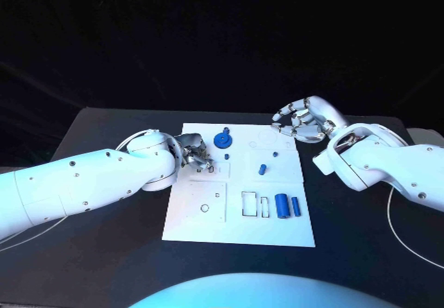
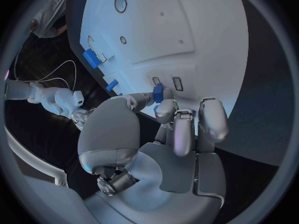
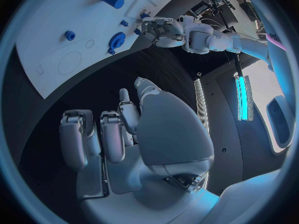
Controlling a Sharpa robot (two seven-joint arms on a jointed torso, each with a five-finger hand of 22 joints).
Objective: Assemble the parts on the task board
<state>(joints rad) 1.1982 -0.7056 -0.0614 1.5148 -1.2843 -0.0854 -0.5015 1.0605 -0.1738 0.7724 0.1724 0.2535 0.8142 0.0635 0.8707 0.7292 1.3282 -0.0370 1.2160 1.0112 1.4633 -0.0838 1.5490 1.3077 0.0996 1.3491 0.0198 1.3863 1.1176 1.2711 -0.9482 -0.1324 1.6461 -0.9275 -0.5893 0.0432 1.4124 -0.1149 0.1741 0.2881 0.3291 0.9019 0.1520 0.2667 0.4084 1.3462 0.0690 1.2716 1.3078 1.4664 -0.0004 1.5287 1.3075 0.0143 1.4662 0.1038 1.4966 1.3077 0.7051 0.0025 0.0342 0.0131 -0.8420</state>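
Observation:
The white task board (image 1: 239,221) lies in the middle of the black table. My left hand (image 1: 197,157) is over its left edge and pinches a small blue part (image 2: 158,92) between thumb and a finger, just beside two small slots (image 2: 177,83). On the board are a blue gear (image 1: 222,140), a small blue peg (image 1: 226,155), a short blue piece (image 1: 262,169) and two blue cylinders (image 1: 288,206). My right hand (image 1: 301,122) hovers at the board's far right corner, fingers curled in on nothing. The right wrist view shows the gear (image 3: 116,39) and my left hand (image 3: 163,27).
Empty outlines and holes mark the board's near half, among them a rectangular frame (image 1: 249,203) and an oval (image 1: 203,208). A thin white cable (image 1: 396,224) trails over the table under my right arm. Black table surrounds the board on all sides.

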